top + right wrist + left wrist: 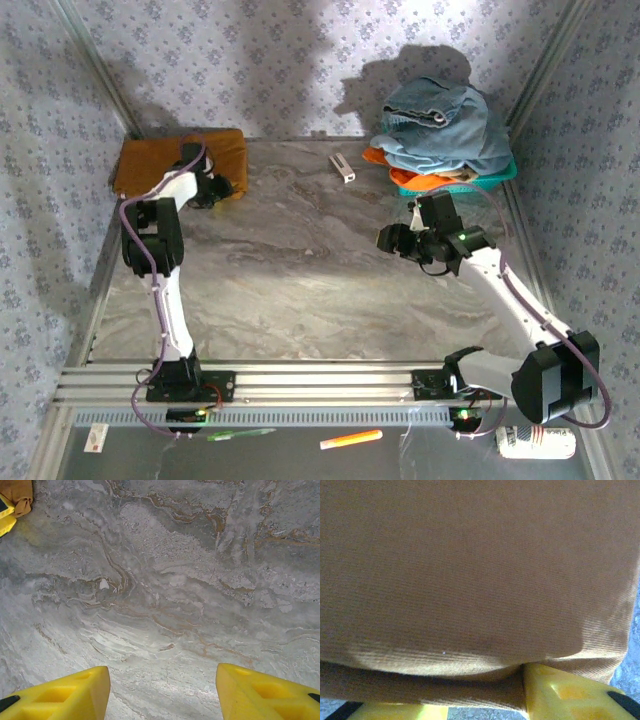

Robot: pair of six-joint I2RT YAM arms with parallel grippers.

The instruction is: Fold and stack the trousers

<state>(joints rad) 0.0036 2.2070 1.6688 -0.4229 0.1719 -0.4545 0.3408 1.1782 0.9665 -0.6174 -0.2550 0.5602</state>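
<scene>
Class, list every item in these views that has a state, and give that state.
trousers: folded, lying at the table's far left corner.
left end effector: opening at the trousers' edge.
right end effector: open, empty, above bare table.
denim garment: crumpled, heaped on the basket.

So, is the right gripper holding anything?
No: the right gripper stands open over the table, nothing between its fingers.
</scene>
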